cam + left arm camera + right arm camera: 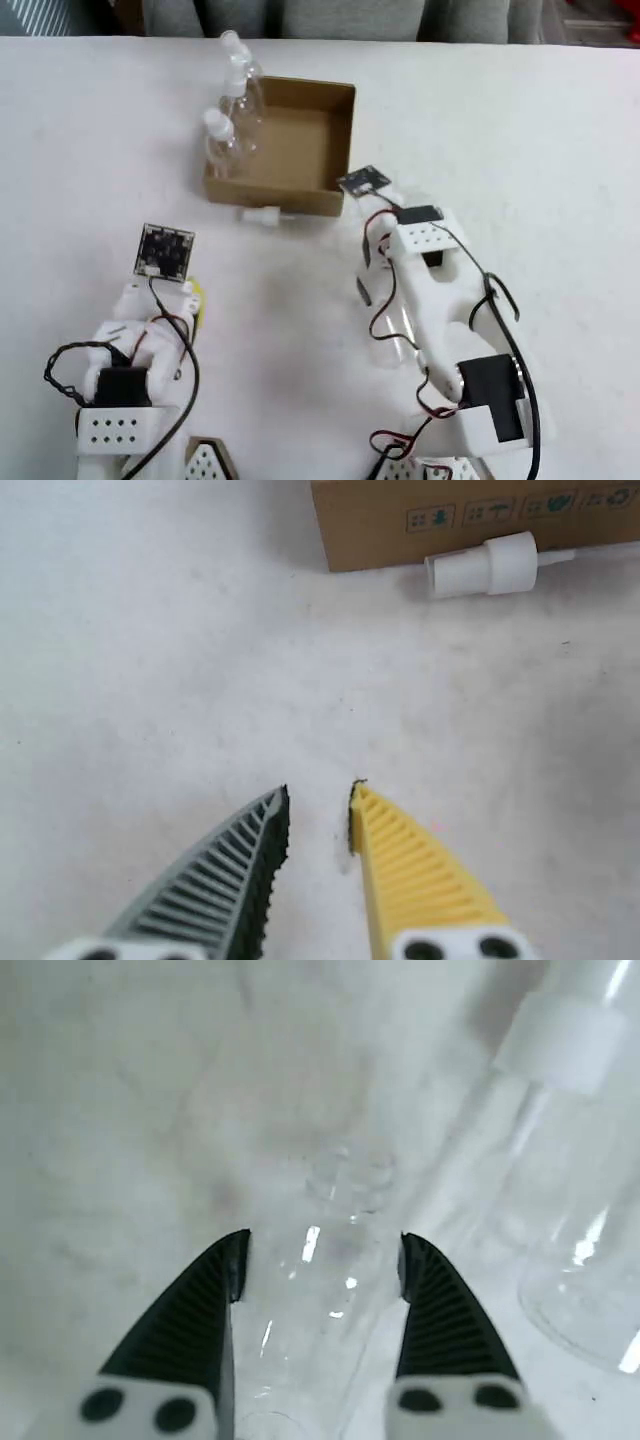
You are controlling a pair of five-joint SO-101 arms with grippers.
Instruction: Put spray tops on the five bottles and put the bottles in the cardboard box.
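The right end effector (322, 1250) straddles an uncapped bottle (345, 1185) lying on the worktop (150, 680), seemingly clamped on it. The slick plastic could squirt free. The left end effector (318, 800), slightly parted, holds nothing, and the spray top (490, 565) beside the box (450, 520) could roll if nudged.

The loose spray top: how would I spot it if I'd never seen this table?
Find the open cardboard box on the white table. Just outside its near wall, as the high view sees it, lies a small white spray top, on its side. Unlike the tops in the box, it is on no bottle.
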